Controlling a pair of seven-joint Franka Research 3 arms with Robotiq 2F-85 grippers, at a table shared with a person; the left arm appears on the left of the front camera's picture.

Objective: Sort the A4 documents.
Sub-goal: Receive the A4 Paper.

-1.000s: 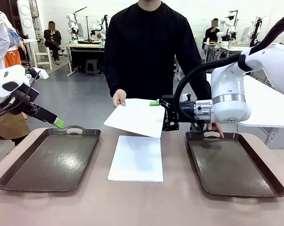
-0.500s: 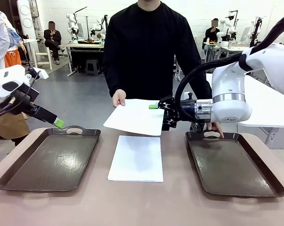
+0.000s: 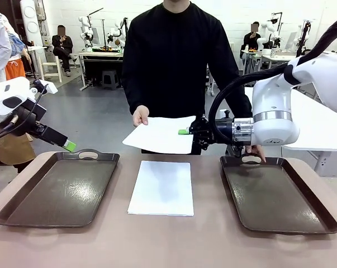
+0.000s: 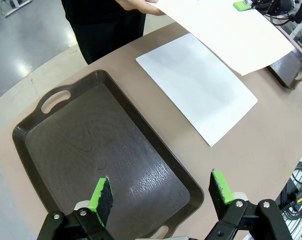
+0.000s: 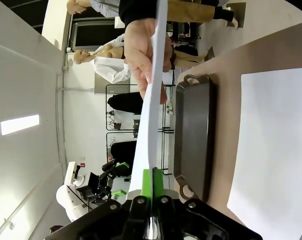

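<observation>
One sheet of paper is hanging in the air over the far side of the bench, lying almost flat. The right fingers are squeezing tight on its right edge. A person across the bench is holding its far left corner with one hand. In the right wrist view this sheet is showing from the side as a thin white strip. It is running up from the shut right fingers to the hand. A second sheet is lying flat on the bench, just below the first one and nearer to the robot. I cannot tell if more paper is lying under it. It is sitting between two dark brown trays with handles and is not touching either one. The left tray and the right tray are both holding nothing. The person's other hand is resting by the far handle of the right tray. The left fingers are hovering above the left tray. They are spread wide and holding nothing. In the left wrist view their green pads are standing far apart over the left tray, with the second sheet lying beside it.
</observation>
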